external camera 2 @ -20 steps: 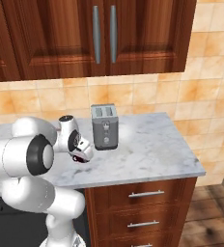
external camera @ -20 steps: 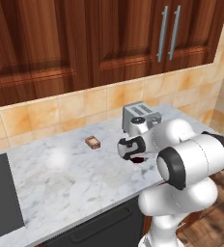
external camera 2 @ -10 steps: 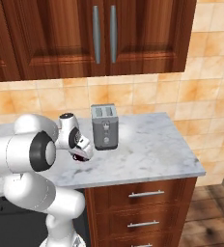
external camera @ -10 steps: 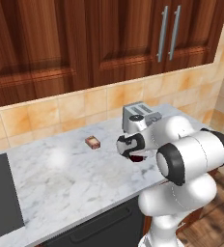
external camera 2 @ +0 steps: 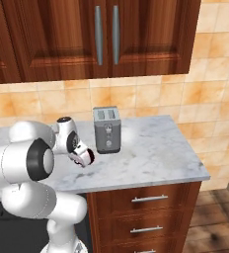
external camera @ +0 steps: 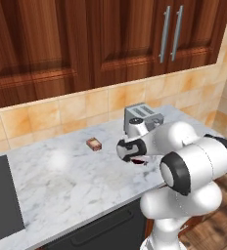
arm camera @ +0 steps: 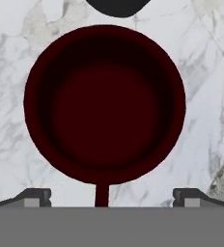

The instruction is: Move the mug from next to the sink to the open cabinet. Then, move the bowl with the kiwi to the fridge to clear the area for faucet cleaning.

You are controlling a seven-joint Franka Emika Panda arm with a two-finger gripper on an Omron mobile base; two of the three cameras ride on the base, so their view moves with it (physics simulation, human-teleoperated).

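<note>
Arm: we see it folded low over the counter (external camera: 61, 180), the big elbow joint nearest us and the forearm reaching away toward the wall, with the wrist bent so the hand points down and slightly outward.
Gripper: the gripper (external camera: 136, 159) hangs just in front of the toaster; in the right base view the gripper (external camera 2: 87, 158) sits just left of the toaster's face.
Jaws: we make out two dark tips at the bottom corners of the hand view, set well apart; the mug's handle runs down between the tips, and we cannot tell whether they press on anything.
Mug: the mug (arm camera: 104, 103) lies directly under the hand, seen from straight above as a dark maroon ring over the marble; in the left base view the mug (external camera: 139, 160) shows as a dark red patch at the hand. Whether it rests on the counter or hangs above it we cannot tell.
Change: against the pictures from a second and half a second ago, we find the elbow swung a little further forward and right, while the hand has shifted a little left and turned, and the mug has swung round to the hand's right side in the right base view.
Block: a small tan-brown block (external camera: 93, 144) lies on the counter, well apart to the left.
Toaster: the steel toaster (external camera 2: 107, 129) stands just behind the hand.
Wall: closed dark wooden cabinets (external camera: 120, 39) hang above the tiled backsplash.
</note>
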